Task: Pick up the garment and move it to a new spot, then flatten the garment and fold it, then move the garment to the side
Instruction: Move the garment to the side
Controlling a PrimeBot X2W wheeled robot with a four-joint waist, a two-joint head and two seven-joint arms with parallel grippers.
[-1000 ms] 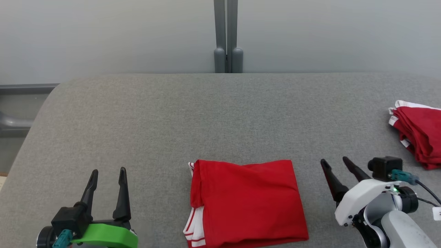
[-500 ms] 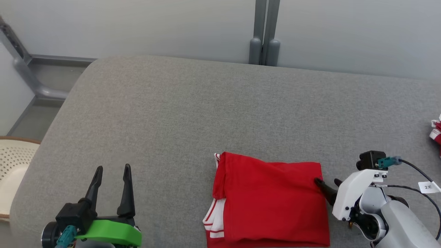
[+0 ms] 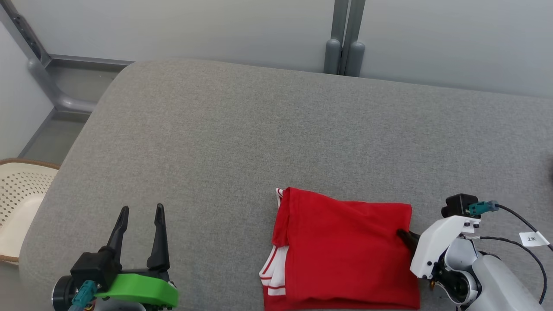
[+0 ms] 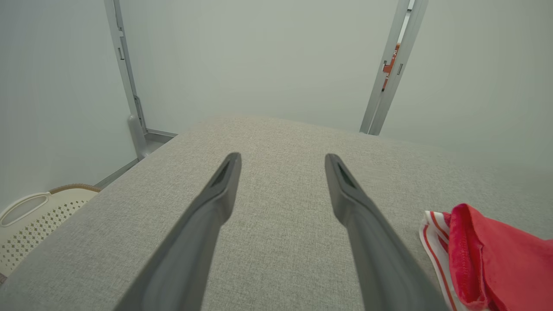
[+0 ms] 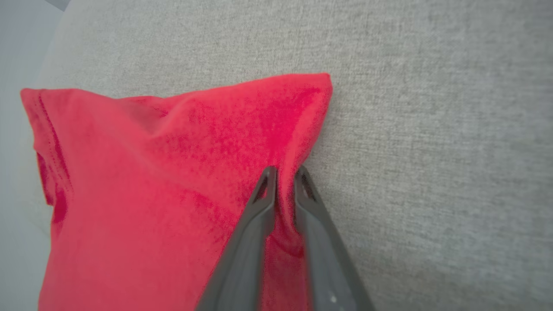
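A folded red garment (image 3: 345,250) with white striped trim lies on the grey cushioned surface (image 3: 259,138), low and right of centre in the head view. My right gripper (image 3: 404,236) pinches the garment's right edge; in the right wrist view its two fingers (image 5: 264,203) are closed together with a ridge of the red garment (image 5: 151,194) squeezed between them (image 5: 285,179). At the lower left my left gripper (image 3: 140,216) stands open above bare cushion, well left of the garment. The left wrist view shows that gripper (image 4: 283,164) spread wide, with the garment's (image 4: 497,259) striped corner at the right edge.
A cream perforated basket (image 3: 17,203) sits off the cushion's left edge, also seen as the basket (image 4: 34,224) in the left wrist view. Grey wall panels and a vertical post (image 3: 345,39) stand behind the cushion. A cable with a white tag (image 3: 533,238) trails from the right wrist.
The head camera has turned left. My right gripper reached the garment's right edge and closed on it. The left gripper stayed open.
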